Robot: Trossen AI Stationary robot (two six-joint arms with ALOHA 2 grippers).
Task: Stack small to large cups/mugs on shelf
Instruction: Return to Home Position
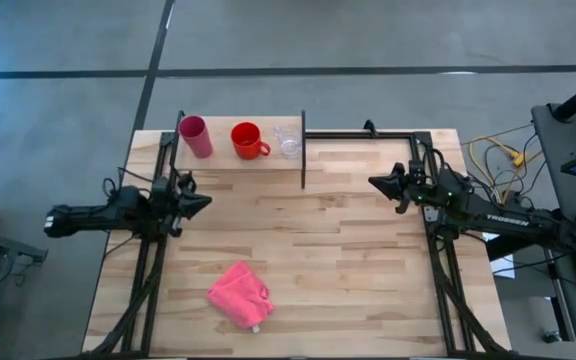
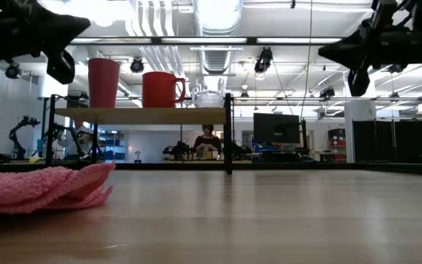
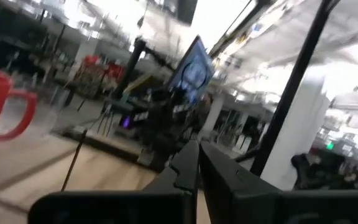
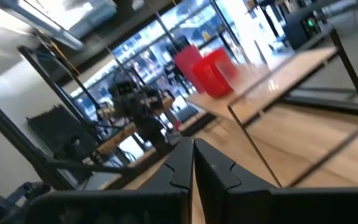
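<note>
Tumbler [image 1: 195,136], red mug [image 1: 247,140] and clear cup [image 1: 288,139] stand side by side on the shelf [image 1: 230,172], not nested. Left gripper [image 1: 200,201] and right gripper [image 1: 376,183] hover at opposite sides of the table [image 1: 348,262] — fingers closed, empty. Judged step: return to home; the next move needs retraction only — no grasp

Shelf [image 1: 228,172] carries tumbler [image 1: 195,136], red mug [image 1: 247,140] and clear cup [image 1: 288,140] in a row, just past left gripper [image 1: 200,202]. Pink cloth [image 1: 239,294] lies on tabletop [image 1: 348,260], nearer left gripper than right gripper [image 1: 376,183].

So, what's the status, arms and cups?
Left gripper, right gripper shut, empty, raised at sides. Tumbler, red mug, clear cup in row on shelf. Pink cloth on table, apart from both.
</note>
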